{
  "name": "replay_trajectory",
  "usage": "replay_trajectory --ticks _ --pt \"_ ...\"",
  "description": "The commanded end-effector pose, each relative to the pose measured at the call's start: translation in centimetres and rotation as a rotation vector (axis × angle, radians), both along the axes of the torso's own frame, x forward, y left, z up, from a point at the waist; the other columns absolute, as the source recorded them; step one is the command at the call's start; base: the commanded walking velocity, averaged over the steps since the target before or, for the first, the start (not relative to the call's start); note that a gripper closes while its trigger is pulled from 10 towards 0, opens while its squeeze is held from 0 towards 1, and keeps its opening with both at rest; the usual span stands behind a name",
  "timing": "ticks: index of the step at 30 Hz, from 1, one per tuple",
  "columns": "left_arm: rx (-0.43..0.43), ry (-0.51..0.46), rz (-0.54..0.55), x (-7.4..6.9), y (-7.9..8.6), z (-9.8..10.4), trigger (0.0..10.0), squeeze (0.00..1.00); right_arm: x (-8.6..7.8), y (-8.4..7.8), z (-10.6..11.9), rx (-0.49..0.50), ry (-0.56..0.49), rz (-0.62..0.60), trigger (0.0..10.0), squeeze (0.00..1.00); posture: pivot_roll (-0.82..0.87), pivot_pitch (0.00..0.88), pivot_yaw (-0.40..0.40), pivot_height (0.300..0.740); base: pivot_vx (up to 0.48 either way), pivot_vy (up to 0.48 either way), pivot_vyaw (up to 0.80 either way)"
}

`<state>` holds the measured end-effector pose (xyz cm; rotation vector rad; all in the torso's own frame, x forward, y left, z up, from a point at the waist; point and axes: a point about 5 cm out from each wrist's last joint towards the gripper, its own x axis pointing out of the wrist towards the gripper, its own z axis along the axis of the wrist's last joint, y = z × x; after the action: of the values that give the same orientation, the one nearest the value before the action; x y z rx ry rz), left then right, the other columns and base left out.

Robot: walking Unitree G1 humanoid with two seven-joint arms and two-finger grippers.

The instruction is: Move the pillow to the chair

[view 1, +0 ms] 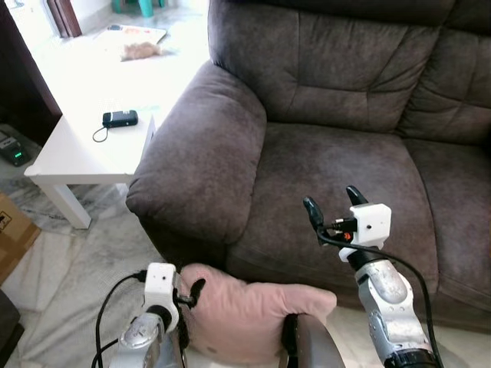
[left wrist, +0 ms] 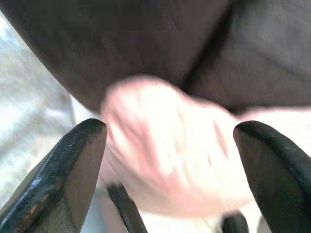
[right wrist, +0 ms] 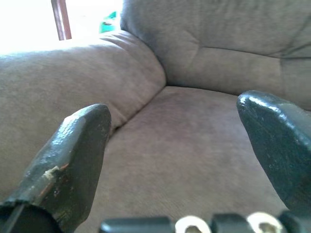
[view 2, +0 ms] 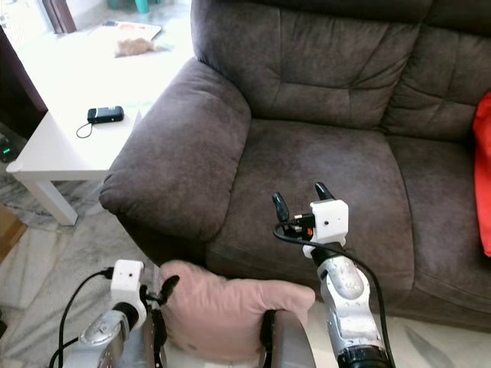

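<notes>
The pink pillow [view 1: 249, 310] lies low in front of the brown sofa [view 1: 337, 146], against the base below the seat cushion and close to the robot's body. Its left corner bulges up just beside the left gripper [view 1: 192, 295], whose fingers [left wrist: 73, 165] are spread wide, with the pillow's corner between them in the wrist view; whether they touch the fabric I cannot tell. The right gripper [view 1: 334, 205] is raised over the front of the seat cushion, its fingers [right wrist: 73, 155] parted and empty, pointing toward the corner where the armrest [view 1: 203, 153] meets the backrest.

The sofa is dark brown suede-like fabric with a thick rounded armrest on the robot's left. At its far right a red cushion [view 2: 482, 176] rests on the seat. Left of the armrest stands a white table [view 1: 77, 146] with a small black device [view 1: 120, 118] and its cord on top. The floor [view 1: 69, 261] is pale marbled tile, and a cardboard box [view 1: 11, 230] sits at the left edge.
</notes>
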<state>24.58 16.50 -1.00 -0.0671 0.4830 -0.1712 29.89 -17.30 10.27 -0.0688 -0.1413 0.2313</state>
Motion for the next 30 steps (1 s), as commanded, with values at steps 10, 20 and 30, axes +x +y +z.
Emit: replay_trajectory --ticks 10,20,30 --pt "-0.011 0.071 0.074 1.1 1.3 -0.8 10.0 1.0 -0.1 -0.4 0.0 -0.008 0.004 -0.008 10.0 0.0 -0.02 0.114 -0.056 0.564 0.0 0.0 0.0" --pt "-0.014 0.109 0.113 1.5 1.7 -1.3 10.0 1.0 -0.2 -0.4 0.2 -0.009 0.003 -0.003 10.0 0.0 -0.03 0.136 -0.066 0.564 0.0 0.0 0.0" --pt "-0.026 0.081 0.153 2.6 1.5 -0.8 10.0 0.42 -0.1 -0.4 0.6 -0.009 -0.002 0.003 10.0 0.0 -0.05 0.167 -0.085 0.564 0.0 0.0 0.0"
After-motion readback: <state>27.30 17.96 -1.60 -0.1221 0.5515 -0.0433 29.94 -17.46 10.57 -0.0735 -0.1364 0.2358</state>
